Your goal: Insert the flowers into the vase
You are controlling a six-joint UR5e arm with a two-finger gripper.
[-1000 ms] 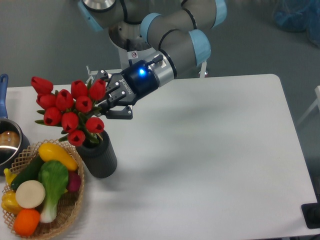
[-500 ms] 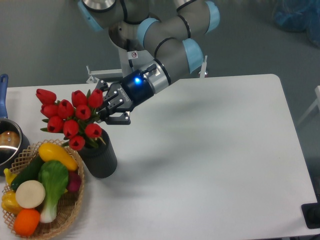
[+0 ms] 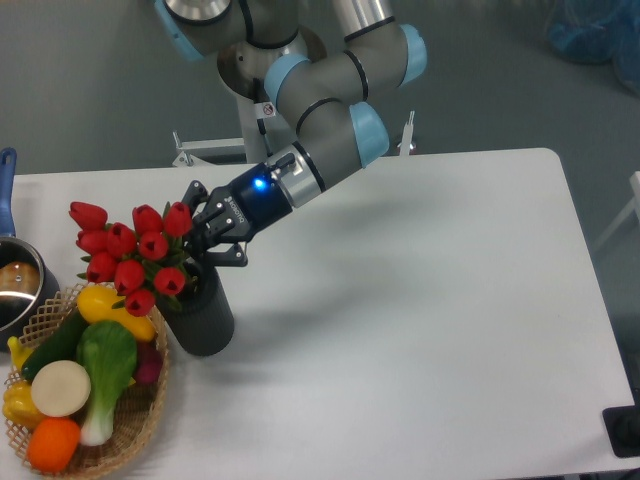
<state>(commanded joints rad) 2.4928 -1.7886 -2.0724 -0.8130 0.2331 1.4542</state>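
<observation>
A UR5e arm reaches down and to the left across a white table (image 3: 420, 300), its gripper (image 3: 205, 240) closed around the stems of a bunch of red flowers (image 3: 130, 255) just above the mouth of a dark ribbed vase (image 3: 205, 315). The stems' lower ends appear to sit inside the vase's opening, while the red buds lean out to the left, tilted away from the gripper and hanging partly over a woven basket (image 3: 130, 425). A blue light glows on the wrist just behind the gripper's black fingers, which press against the green stems close to the vase's rim. The vase stands upright near the table's left side, touching or just beside the basket's right edge; which of the two cannot be told. The basket holds toy vegetables (image 3: 85, 375), among them a yellow piece, a green-and-white leafy one and an orange one at the bottom. At the far left edge, part of a steel pot (image 3: 15, 290) with a blue handle shows, cut off by the frame. The arm's grey links and pale blue joint caps fill the upper middle of the scene.
</observation>
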